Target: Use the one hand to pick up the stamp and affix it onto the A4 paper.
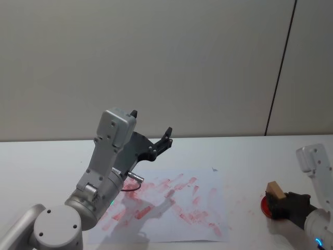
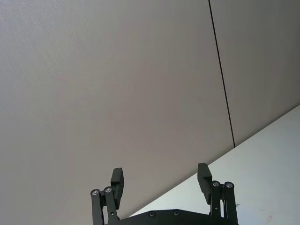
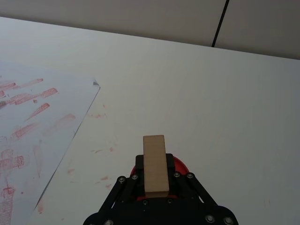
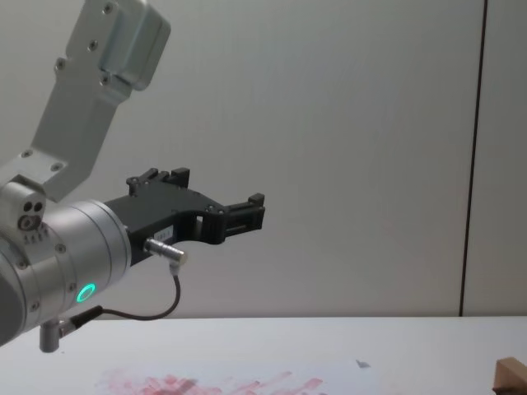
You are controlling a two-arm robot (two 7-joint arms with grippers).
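The stamp (image 1: 274, 190), a light tan wooden block, stands upright at the table's right side. My right gripper (image 1: 276, 201) is shut on it. In the right wrist view the stamp (image 3: 155, 164) sits between the dark fingers (image 3: 174, 174) of the right gripper (image 3: 155, 182), directly over a round red ink pad (image 3: 182, 165). The A4 paper (image 1: 205, 179), white with red and pink smudges, lies at mid-table, left of the stamp. My left gripper (image 1: 152, 123) hangs open and empty in the air above the paper's far left part.
The red ink pad (image 1: 264, 206) lies just right of the paper's right edge. Faint red specks mark the tabletop (image 3: 225, 103) between paper (image 3: 42, 136) and pad. A grey wall rises behind the table. The raised left arm (image 4: 74, 247) looms over the left side.
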